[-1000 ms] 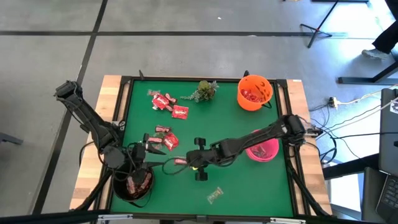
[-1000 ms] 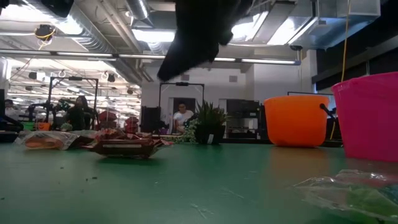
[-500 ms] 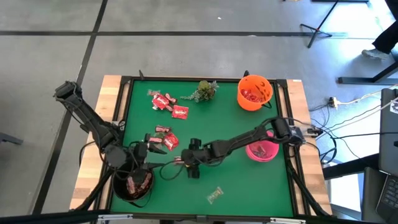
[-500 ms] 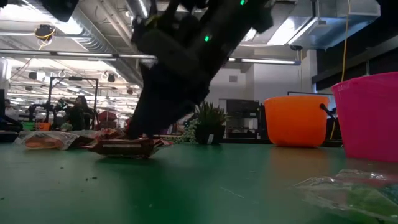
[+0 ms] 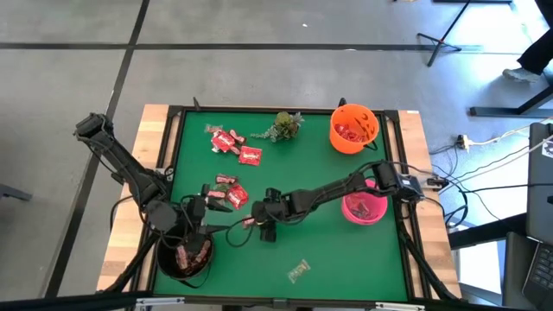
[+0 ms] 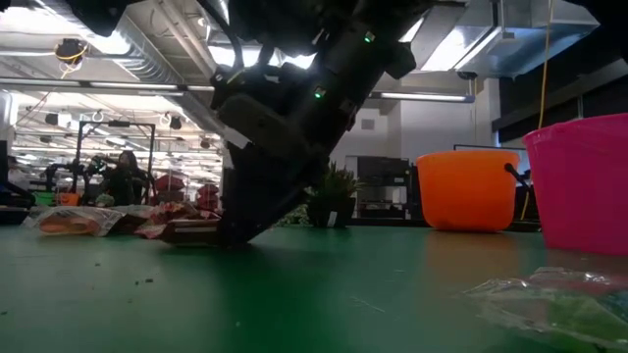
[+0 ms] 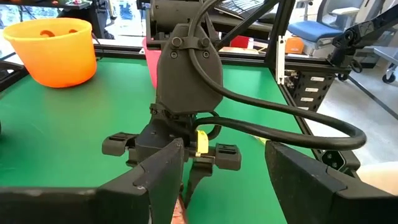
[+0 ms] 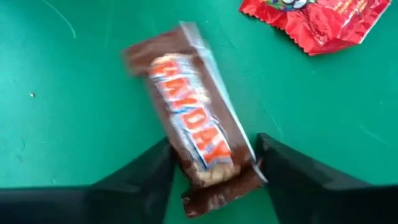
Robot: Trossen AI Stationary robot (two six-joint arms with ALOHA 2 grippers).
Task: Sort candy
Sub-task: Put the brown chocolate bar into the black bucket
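**Squaring up on the brown bar before we close**

Our right hand (image 5: 251,224) is down at the table (image 5: 346,259) near its middle, fingers spread to either side of a dark brown candy bar (image 8: 193,146) with orange lettering. In the right wrist view the bar lies flat on the green surface, slanting across the gap, with one end tucked between the two fingers (image 8: 143,180) and the rest reaching out ahead. It is not yet pinched.

To do this step well, we judge that we should first turn the wrist a little so the fingers meet the bar's long sides squarely, not across a corner, then close only when the tips sit at the table. A crooked pinch would likely catch the crimped wrapper end alone and let the bar swing or slip. A red packet (image 8: 311,18) lies just beyond; we should keep clear of it so we lift one piece only.

Our left hand (image 7: 217,180) hovers over the black bowl (image 5: 183,259) at the near left corner, fingers spread and empty; that bowl already holds similar bars. More red candy (image 5: 232,142) lies in clusters on the far left of the table, and the orange bowl (image 5: 354,128) and pink bowl (image 5: 364,208) stand to the right. A clear-wrapped piece (image 5: 299,271) rests near the front edge.
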